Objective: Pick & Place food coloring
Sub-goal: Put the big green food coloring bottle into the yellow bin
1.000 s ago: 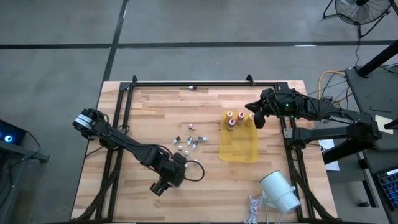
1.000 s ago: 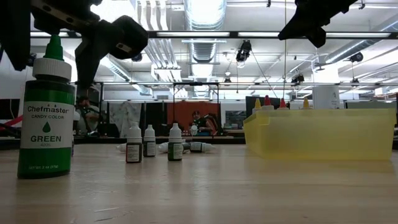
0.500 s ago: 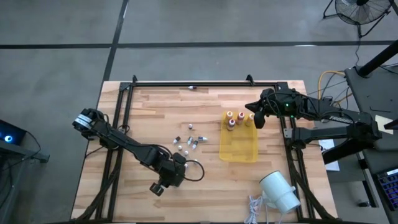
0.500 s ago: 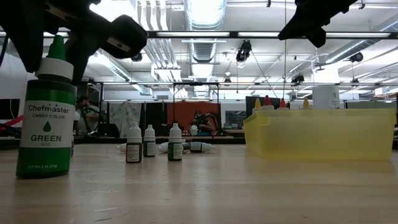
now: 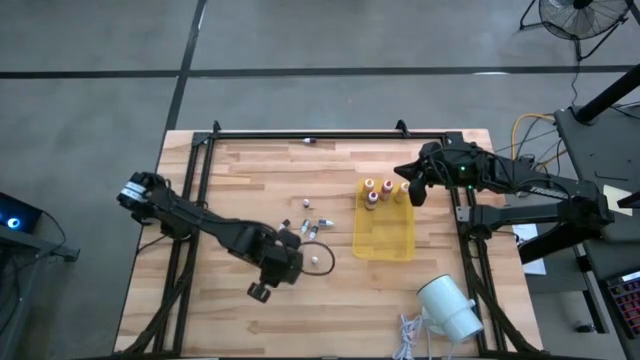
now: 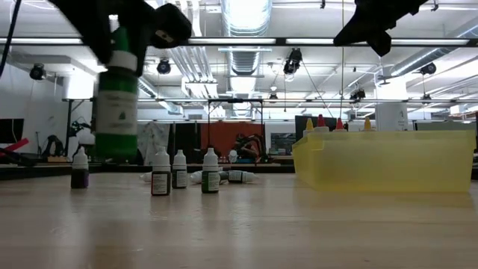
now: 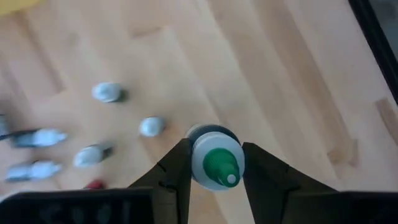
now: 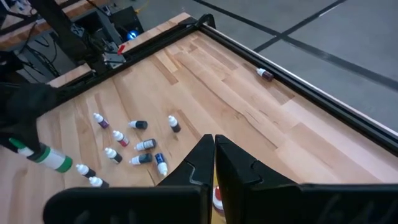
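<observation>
The left claw (image 7: 214, 171) is clamping a green food coloring bottle (image 6: 116, 101), white-collared with a green tip and dark green body, hanging upright, clear above the wooden worktop (image 5: 250, 170) near the small scattered vials (image 5: 303, 229). The right claw (image 8: 214, 158), pressed together, is hovering over the yellow tray (image 5: 385, 240).

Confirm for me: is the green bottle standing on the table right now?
No: in the low view the green bottle hangs clear above the table, gripped by the left gripper.
</observation>
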`<action>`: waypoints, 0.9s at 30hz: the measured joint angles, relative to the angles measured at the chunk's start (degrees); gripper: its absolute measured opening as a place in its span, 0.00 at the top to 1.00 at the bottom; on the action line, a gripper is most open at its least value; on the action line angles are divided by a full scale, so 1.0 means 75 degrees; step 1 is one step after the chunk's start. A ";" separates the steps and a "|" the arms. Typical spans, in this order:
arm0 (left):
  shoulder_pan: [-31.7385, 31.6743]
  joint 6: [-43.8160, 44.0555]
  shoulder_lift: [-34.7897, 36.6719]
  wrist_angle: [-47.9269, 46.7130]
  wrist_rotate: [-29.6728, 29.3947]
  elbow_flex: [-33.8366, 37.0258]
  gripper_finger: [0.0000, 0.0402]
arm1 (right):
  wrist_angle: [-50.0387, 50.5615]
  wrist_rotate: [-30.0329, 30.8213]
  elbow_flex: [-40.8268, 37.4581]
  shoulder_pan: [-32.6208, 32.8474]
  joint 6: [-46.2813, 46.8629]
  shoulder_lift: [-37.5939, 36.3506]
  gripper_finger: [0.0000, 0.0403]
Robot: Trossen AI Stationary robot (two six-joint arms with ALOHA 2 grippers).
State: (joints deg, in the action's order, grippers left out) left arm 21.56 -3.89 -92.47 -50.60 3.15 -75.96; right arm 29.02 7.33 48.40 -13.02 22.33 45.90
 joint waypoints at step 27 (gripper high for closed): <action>-0.2805 -0.0737 -0.0054 0.0280 -0.0295 -0.2012 0.77 | 0.2797 0.0520 0.2523 0.0000 -0.1072 -0.0319 0.98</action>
State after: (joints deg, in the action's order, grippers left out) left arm 0.52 -9.42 -92.87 -48.50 0.94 -91.06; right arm 49.99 11.23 67.33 -13.02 14.29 43.51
